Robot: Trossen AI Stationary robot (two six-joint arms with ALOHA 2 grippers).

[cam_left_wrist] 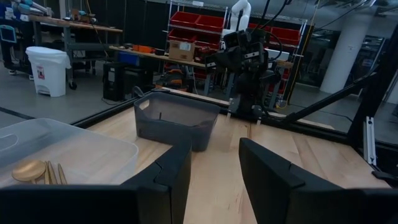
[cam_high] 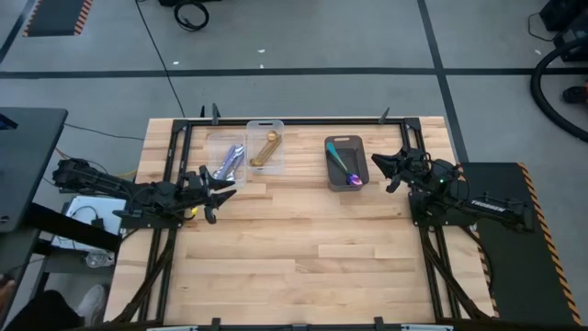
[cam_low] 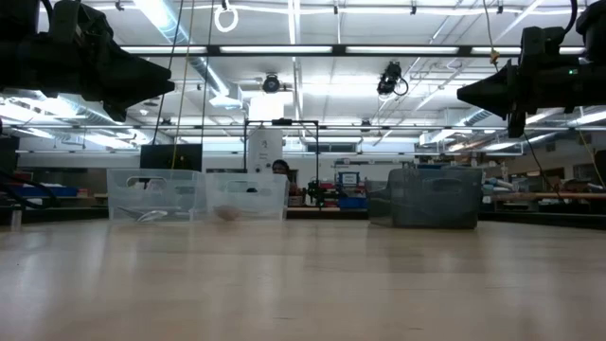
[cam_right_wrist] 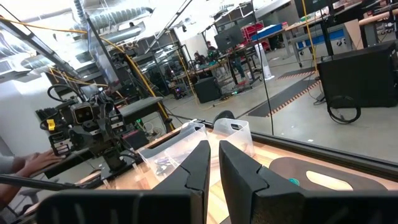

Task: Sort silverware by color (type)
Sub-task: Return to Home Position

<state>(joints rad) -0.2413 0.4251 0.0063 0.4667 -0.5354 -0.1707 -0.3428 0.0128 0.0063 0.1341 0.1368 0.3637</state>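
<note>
Seemingly done: silver spoons (cam_high: 227,164) and gold spoons (cam_high: 266,150) in clear bins (cam_high: 265,123), blue spoon (cam_high: 347,171) in dark bin (cam_high: 344,140), none on desk (cam_high: 303,248); left tool (cam_high: 225,188) released, right tool (cam_high: 379,172) nearly clenched, empty.

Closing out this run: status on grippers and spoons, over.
Left gripper open, empty, near clear bins; right gripper empty, by dark grey bin. Lavender spoons, gold spoons, blue spoons each in own bin. Nothing in the way.
</note>
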